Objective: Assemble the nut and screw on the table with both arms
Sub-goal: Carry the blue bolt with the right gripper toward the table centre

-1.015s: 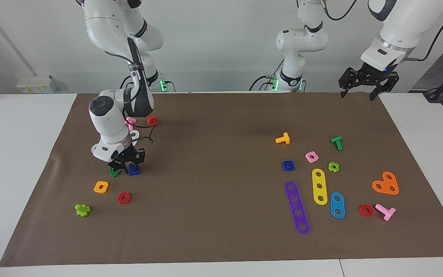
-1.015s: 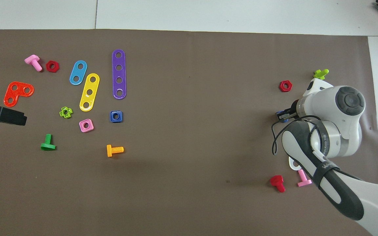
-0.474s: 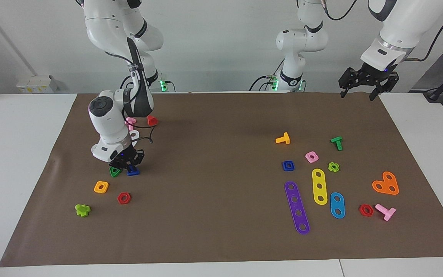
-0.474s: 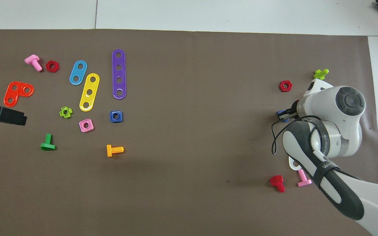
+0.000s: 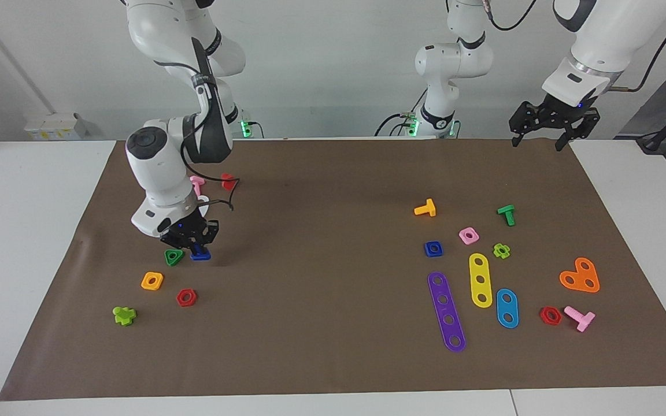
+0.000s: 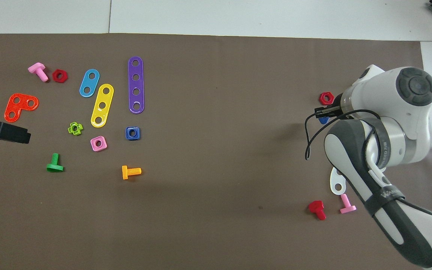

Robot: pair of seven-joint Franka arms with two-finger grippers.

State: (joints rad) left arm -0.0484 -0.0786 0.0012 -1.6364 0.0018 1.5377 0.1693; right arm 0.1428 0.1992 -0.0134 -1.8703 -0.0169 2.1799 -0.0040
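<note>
- Starting at the robots' end of the counter, your left end effector hangs over the corner of the brown mat at the left arm's end, its fingers spread wide and holding nothing. This arm waits, so plan its reach now.
- Your right end effector is low over the mat at the right arm's end, its fingertips closed on the shaft of the screw. The triangular head hangs at the bottom. The head has cleared the mat.
- Lift straight up. The green triangular nut lies just beside the screw, and a sideways drag could likely knock it.
- Mind the grip as you rise. The shaft is short and probably slick plastic, so it may twist between the fingertips if you swing fast.
- The nut lies flat on the mat toward the left arm's end, hole upward, well apart from the screw. The pink square nut sits near it, a little nearer the robots, so aim the left end effector at the dark-blue one only.
- Close on two flat sides of the nut and leave the hole free for the shaft.
- Farther out, the purple strip starts near the nut. Come down from above so you do not sweep it.
- Bring both parts toward the bare middle of the mat to join them.
</note>
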